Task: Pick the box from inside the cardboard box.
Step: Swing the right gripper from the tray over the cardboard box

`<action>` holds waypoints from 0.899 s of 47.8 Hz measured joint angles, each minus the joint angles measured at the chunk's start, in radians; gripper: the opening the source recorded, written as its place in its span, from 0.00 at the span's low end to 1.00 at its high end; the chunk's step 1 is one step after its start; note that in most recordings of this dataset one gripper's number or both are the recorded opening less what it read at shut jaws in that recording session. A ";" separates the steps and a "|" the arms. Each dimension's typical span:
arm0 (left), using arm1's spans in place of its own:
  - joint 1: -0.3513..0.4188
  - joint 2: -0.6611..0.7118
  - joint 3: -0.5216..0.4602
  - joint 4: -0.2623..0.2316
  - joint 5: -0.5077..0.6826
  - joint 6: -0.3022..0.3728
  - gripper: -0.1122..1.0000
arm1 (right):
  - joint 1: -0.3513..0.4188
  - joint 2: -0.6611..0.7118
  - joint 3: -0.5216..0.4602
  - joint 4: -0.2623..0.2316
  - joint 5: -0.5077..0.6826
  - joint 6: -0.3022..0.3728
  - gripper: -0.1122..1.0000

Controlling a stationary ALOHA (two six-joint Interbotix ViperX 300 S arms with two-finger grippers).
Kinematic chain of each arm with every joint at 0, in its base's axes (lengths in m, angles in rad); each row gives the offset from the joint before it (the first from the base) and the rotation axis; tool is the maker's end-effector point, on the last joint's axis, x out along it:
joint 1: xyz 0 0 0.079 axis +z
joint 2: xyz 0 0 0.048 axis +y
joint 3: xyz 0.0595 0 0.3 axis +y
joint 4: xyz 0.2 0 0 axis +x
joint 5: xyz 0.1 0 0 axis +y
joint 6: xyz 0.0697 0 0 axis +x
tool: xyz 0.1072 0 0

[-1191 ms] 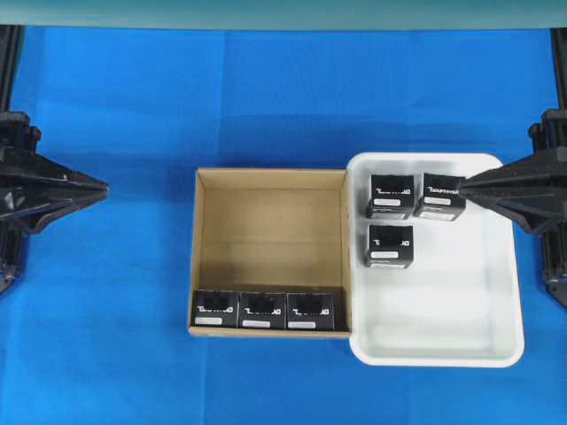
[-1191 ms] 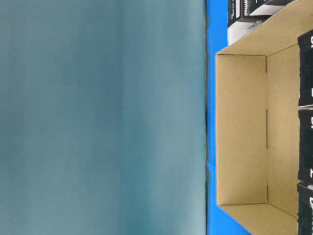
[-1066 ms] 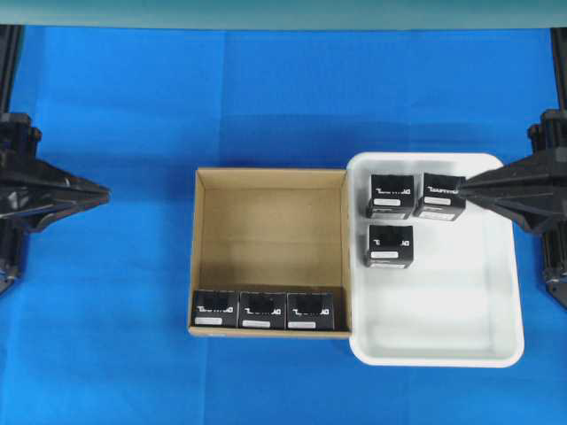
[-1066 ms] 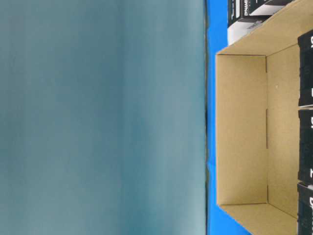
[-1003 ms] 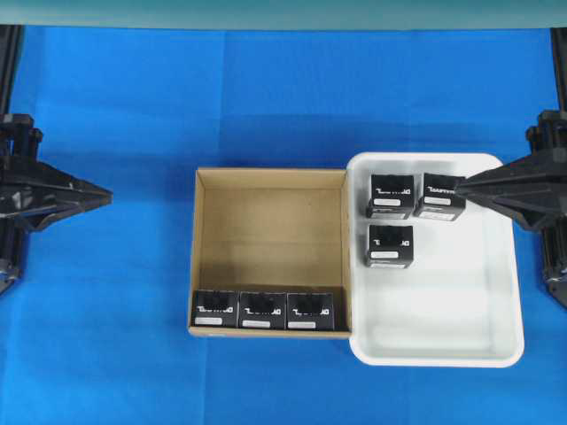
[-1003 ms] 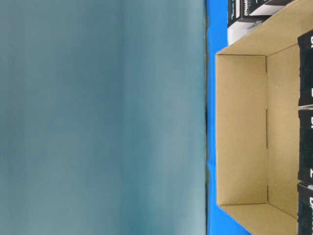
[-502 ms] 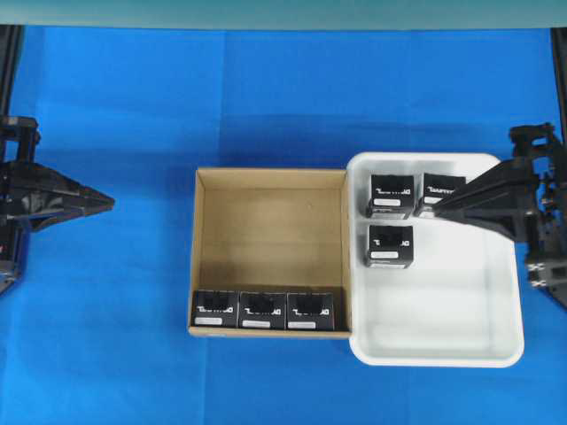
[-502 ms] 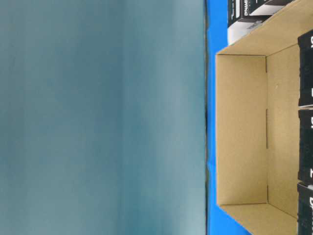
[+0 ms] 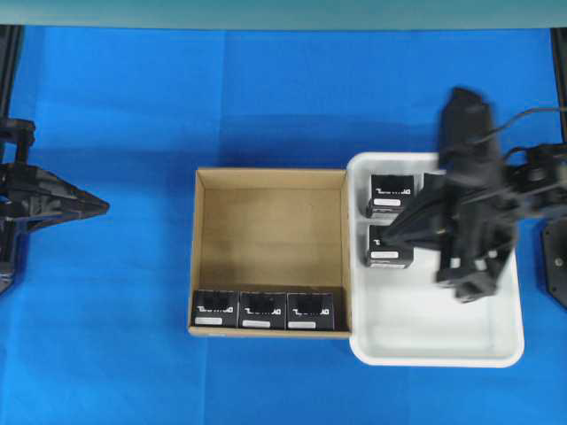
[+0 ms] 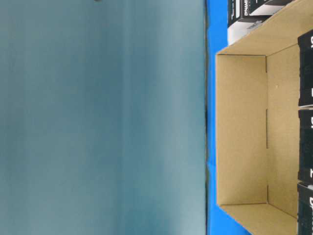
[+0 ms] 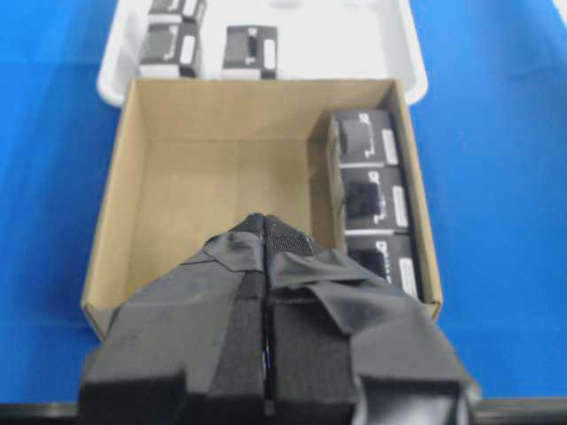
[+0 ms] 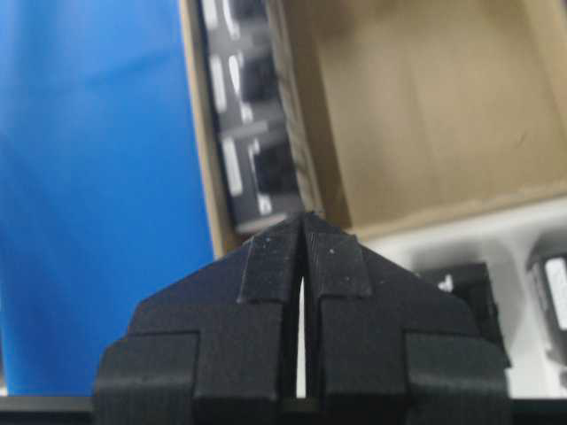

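Note:
The brown cardboard box (image 9: 205,257) sits mid-table with three black boxes (image 9: 263,311) in a row along its near wall; they also show in the left wrist view (image 11: 366,197) and blurred in the right wrist view (image 12: 257,168). My right gripper (image 9: 386,241) is shut and empty, raised over the white tray above a black box (image 9: 387,246) there, pointing toward the carton. My left gripper (image 9: 104,208) is shut and empty over the blue cloth, well left of the carton.
A white plastic tray (image 9: 496,350) touches the carton's right side and holds three black boxes, one (image 9: 392,196) near its far left corner, one partly hidden under my right arm. Blue cloth surrounds everything.
My right arm has swung in from the right edge and come down over the tray, its tip now near the tray's left side. The left gripper has barely moved.

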 measured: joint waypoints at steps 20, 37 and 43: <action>-0.009 -0.014 -0.002 0.000 0.025 -0.002 0.04 | 0.006 0.330 -0.305 0.002 0.383 -0.029 0.11; -0.011 -0.021 -0.002 0.000 0.025 0.000 0.04 | 0.031 0.502 -0.426 0.012 0.440 -0.161 0.11; -0.018 -0.023 -0.003 0.000 0.025 0.000 0.04 | 0.031 0.555 -0.449 0.014 0.457 -0.170 0.11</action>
